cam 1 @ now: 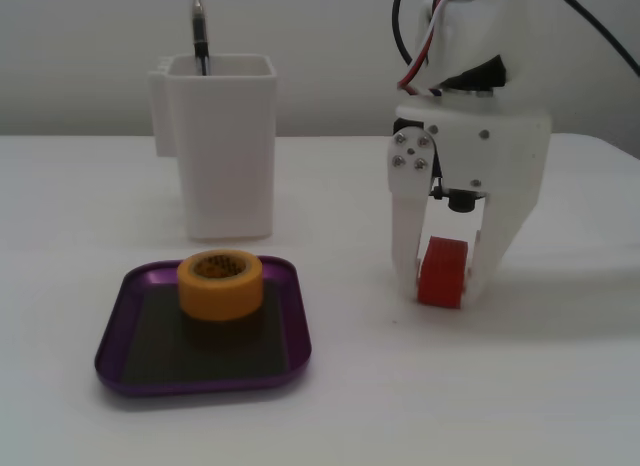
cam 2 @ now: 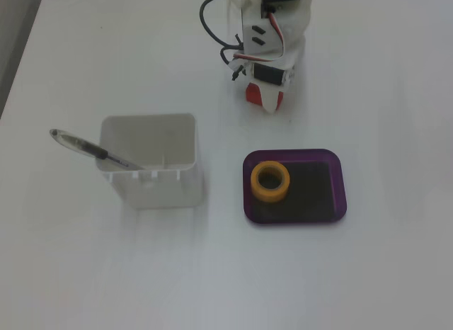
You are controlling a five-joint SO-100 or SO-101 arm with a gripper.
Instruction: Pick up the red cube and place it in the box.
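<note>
The red cube (cam 1: 441,273) sits low at the table surface between the two white fingers of my gripper (cam 1: 445,286), which point straight down and close on its sides. In the other fixed view the gripper (cam 2: 263,102) covers most of the cube (cam 2: 250,94), and only red edges show. The purple box (cam 1: 200,384) lies on the table to the left of the gripper in the first fixed view, apart from it. In the other fixed view the box (cam 2: 338,175) is below the gripper. I cannot tell whether the cube still touches the table.
A yellow-orange tape roll (cam 1: 220,284) stands inside the box at its far end, also seen from above (cam 2: 270,183). A tall white container (cam 1: 225,146) with a pen (cam 2: 92,149) in it stands behind the box. Cables hang from the arm (cam 1: 410,46).
</note>
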